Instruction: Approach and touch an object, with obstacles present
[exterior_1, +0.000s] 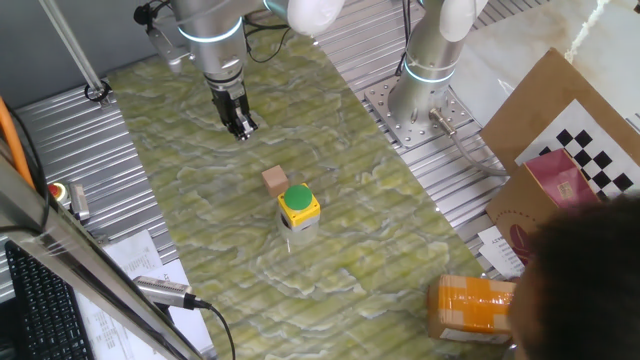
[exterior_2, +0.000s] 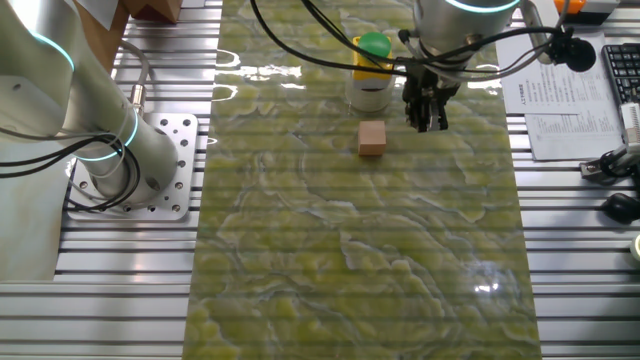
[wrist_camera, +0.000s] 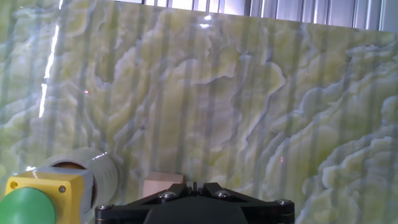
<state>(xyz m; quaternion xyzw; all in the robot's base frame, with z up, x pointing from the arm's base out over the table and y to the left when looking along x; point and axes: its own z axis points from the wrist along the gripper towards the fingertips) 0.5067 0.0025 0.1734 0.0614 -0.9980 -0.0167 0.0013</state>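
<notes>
A small tan wooden cube lies on the green marbled mat. Right next to it stands a yellow box with a green push-button on a pale round cup. My gripper hangs above the mat, apart from the cube, its fingers together and empty. In the other fixed view the gripper is to the right of the cube, with the button box behind. In the hand view the cube shows just above the shut jaws, the button box at bottom left.
My own base stands on the metal table beside the mat. A cardboard box with a checkerboard lies off the mat, and an orange packet lies on the mat, at its edge. A red button and papers sit on the other side.
</notes>
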